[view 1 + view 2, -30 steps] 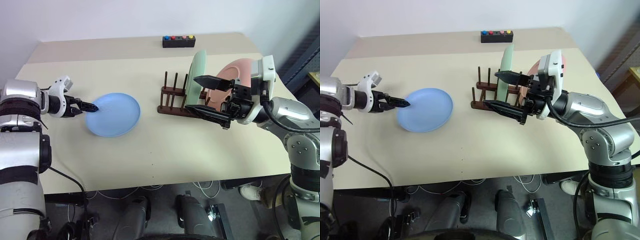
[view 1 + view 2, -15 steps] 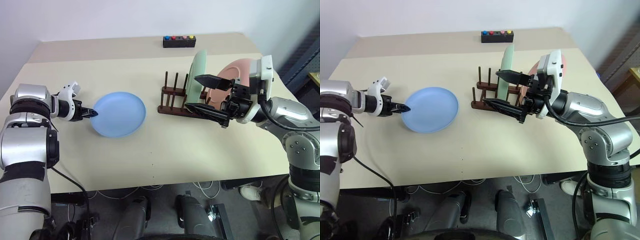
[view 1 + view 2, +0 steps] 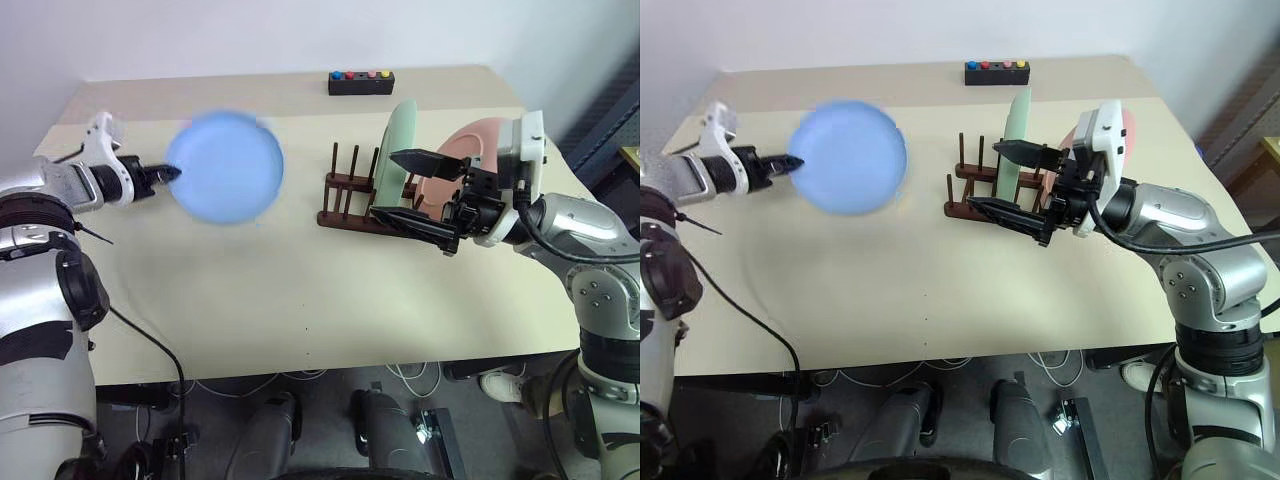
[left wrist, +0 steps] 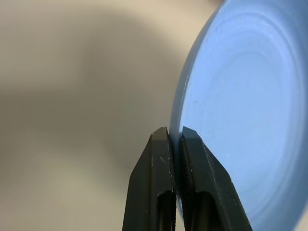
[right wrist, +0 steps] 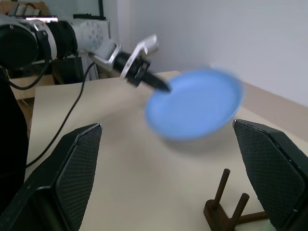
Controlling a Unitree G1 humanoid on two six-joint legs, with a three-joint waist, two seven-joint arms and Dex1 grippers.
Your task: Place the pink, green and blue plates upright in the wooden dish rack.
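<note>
My left gripper [image 3: 170,172] is shut on the left rim of the blue plate [image 3: 225,167] and holds it tilted in the air above the table's left half. The left wrist view shows both fingers [image 4: 159,159] pinching the blue plate's [image 4: 240,120] edge. The wooden dish rack [image 3: 345,195] stands right of centre. The green plate [image 3: 399,135] stands upright in it. The pink plate [image 3: 472,145] leans just right of the green one, its foot hidden by my right hand. My right gripper [image 3: 382,184] is open, hovering level in front of the green plate.
A small black box with coloured buttons [image 3: 360,82] sits at the table's far edge. The beige table [image 3: 300,290] is bare in front and in the middle. The rack's left pegs [image 5: 226,202] stand free.
The left gripper has closed on the blue plate's rim, lifted it off the table and carried it up and away from me, tipping it toward upright. The right arm has kept still.
</note>
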